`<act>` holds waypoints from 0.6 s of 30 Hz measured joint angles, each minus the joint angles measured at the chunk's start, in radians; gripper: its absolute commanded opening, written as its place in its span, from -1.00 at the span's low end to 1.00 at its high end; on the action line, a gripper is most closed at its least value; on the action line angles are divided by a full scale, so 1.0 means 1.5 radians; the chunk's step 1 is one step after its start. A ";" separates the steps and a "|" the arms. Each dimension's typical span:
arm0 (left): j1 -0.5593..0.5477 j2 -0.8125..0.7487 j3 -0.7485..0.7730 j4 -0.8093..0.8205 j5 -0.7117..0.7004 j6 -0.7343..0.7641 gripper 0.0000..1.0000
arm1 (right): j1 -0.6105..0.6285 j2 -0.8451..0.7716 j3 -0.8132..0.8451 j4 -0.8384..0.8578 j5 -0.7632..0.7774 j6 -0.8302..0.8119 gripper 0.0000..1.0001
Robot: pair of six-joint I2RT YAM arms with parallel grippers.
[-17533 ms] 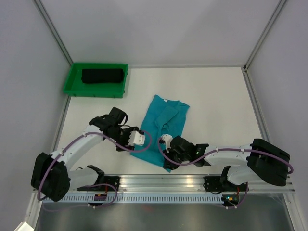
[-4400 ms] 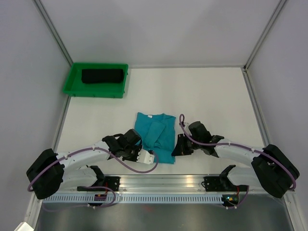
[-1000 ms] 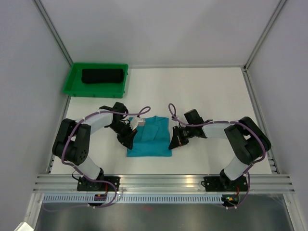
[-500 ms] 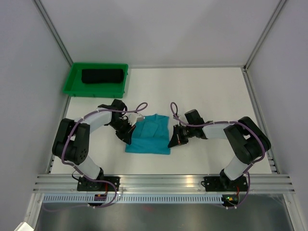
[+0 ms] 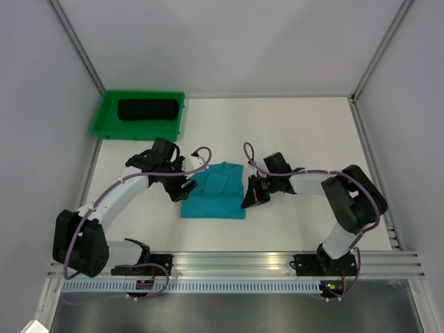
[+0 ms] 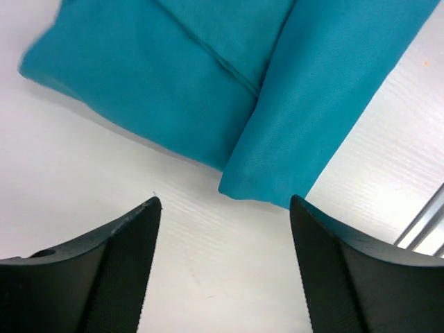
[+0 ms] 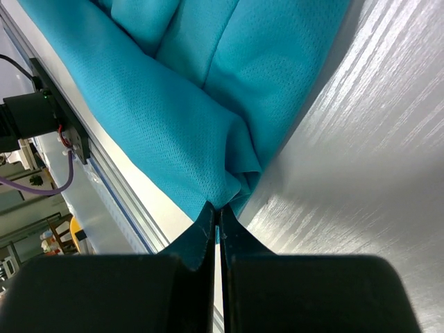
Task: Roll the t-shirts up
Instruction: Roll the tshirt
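Observation:
A teal-blue t-shirt (image 5: 215,191) lies folded into a rectangle in the middle of the table. My left gripper (image 5: 182,189) is open and empty, just off the shirt's left edge; in the left wrist view the shirt (image 6: 229,90) lies ahead of the spread fingers (image 6: 104,270), clear of them. My right gripper (image 5: 248,198) is at the shirt's right edge, shut on a pinch of the cloth; in the right wrist view the fingers (image 7: 201,239) clamp a fold of the shirt (image 7: 208,118).
A green plastic tray (image 5: 105,123) stands at the back left with a dark rolled cloth (image 5: 147,109) in it. Metal rails (image 5: 236,260) run along the near edge. Grey walls enclose the table on three sides.
The shirt went from lying long and diagonal to a short folded rectangle. In the last second my left gripper let go and drew off the left edge; my right gripper stays at the right edge.

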 measured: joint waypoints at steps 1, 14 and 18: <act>-0.013 -0.023 -0.002 0.001 -0.009 0.016 0.47 | 0.000 0.006 0.006 -0.006 0.000 -0.001 -0.99; -0.287 -0.080 -0.160 0.034 -0.213 0.144 0.47 | 0.000 0.021 0.020 -0.028 0.003 -0.003 -0.99; -0.291 -0.051 -0.162 0.052 -0.229 0.145 0.47 | 0.000 0.021 0.020 -0.031 0.005 -0.005 -1.00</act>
